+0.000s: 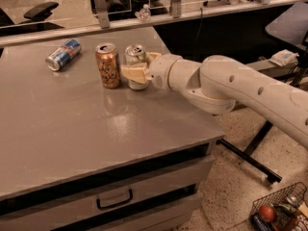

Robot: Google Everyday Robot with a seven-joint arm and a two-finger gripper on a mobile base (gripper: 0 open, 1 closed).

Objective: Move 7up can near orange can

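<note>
The 7up can (135,53), silver-white with a silver top, stands upright on the grey table (86,134), close to the right of the orange can (108,65) with a small gap between them. My gripper (138,65) reaches in from the right, and its cream fingers (134,74) sit on either side of the 7up can, opening around it. The near finger hides the can's lower front. The orange can stands upright and free.
A blue-and-silver can (63,54) lies on its side at the table's back left. A small bottle (143,12) stands on the ledge behind. The table's right edge is under my arm. A wire basket (281,211) sits on the floor at right.
</note>
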